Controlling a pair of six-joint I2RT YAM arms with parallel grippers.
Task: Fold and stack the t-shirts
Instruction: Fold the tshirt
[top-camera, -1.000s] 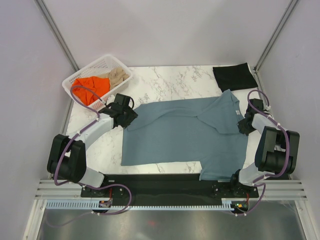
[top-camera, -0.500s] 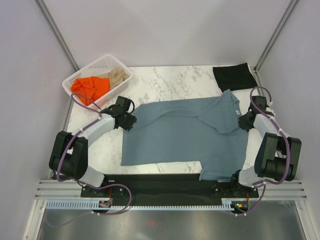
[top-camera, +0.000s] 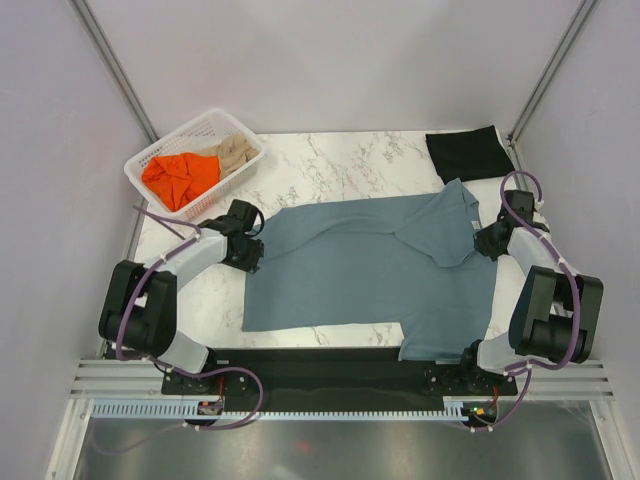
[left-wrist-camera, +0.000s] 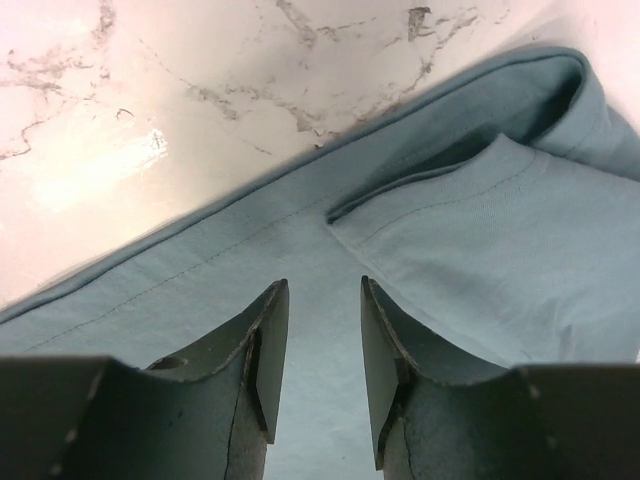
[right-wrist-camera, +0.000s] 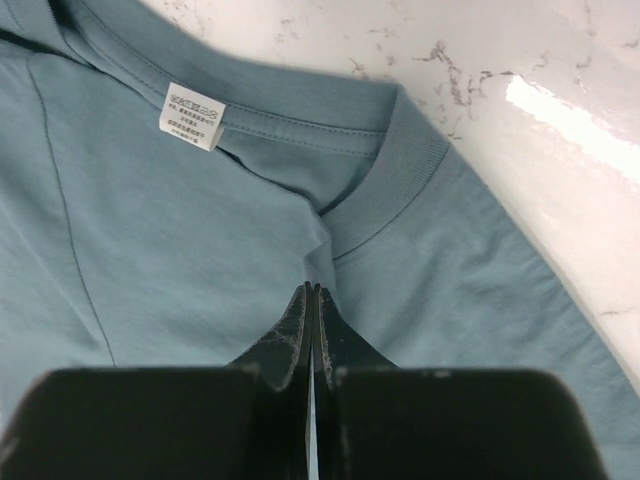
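There are four soft cloth short-sleeved t-shirts. Two lie inside the one white plastic lattice basket (top-camera: 172, 137): one crumpled orange t-shirt (top-camera: 180, 176) and one beige t-shirt (top-camera: 236, 152). One slate blue-grey t-shirt (top-camera: 370, 270) lies spread just right of the basket and bears one small white neck label (right-wrist-camera: 193, 117). One folded black t-shirt (top-camera: 468, 153) lies well to the basket's right. There is one white marble-veined table (top-camera: 330, 165). There are two black two-finger grippers: the left gripper (top-camera: 252, 252) near the basket and the right gripper (top-camera: 487, 240) well apart from it.

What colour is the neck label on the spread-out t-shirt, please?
The neck label is white with faint grey print, clearest in the right wrist view.
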